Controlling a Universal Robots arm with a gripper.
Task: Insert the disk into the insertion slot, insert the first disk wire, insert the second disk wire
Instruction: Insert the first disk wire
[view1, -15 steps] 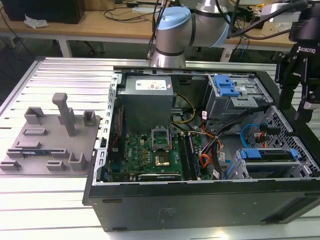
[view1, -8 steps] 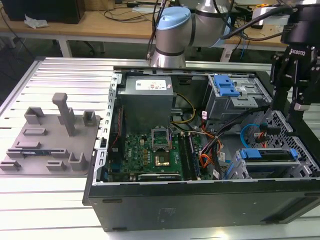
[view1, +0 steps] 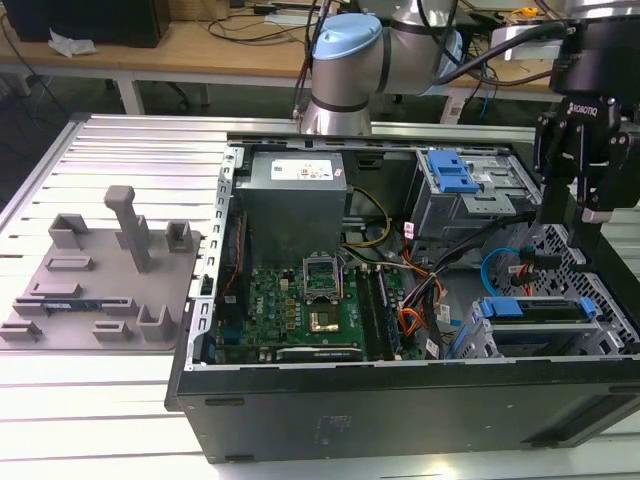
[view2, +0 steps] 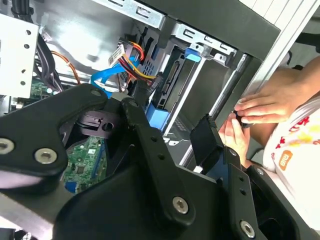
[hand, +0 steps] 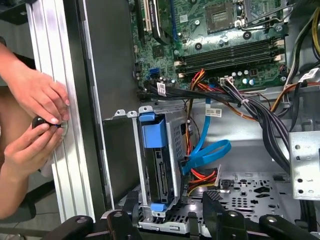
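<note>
The disk (hand: 159, 172) sits inside the insertion slot (hand: 176, 131), a grey perforated cage, with its bright blue carrier (hand: 153, 134) showing at the end. In the exterior view the disk (view1: 535, 308) lies low at the case's right end. The second disk wire (hand: 212, 152), a light-blue flat cable, loops beside the cage, and its end lies next to an orange and red wire bundle (hand: 202, 176). That blue loop (view1: 493, 266) also shows from outside. My gripper (view1: 590, 205) hovers above the cage, open and holding nothing.
A person's hands (hand: 35, 115) hold a small black object at the aluminium table's edge (hand: 55, 75) right beside the case. Motherboard (view1: 305, 305), power supply (view1: 295, 200) and a blue-latched drive unit (view1: 452, 175) fill the case. A grey fixture plate (view1: 100, 270) lies at the exterior view's left.
</note>
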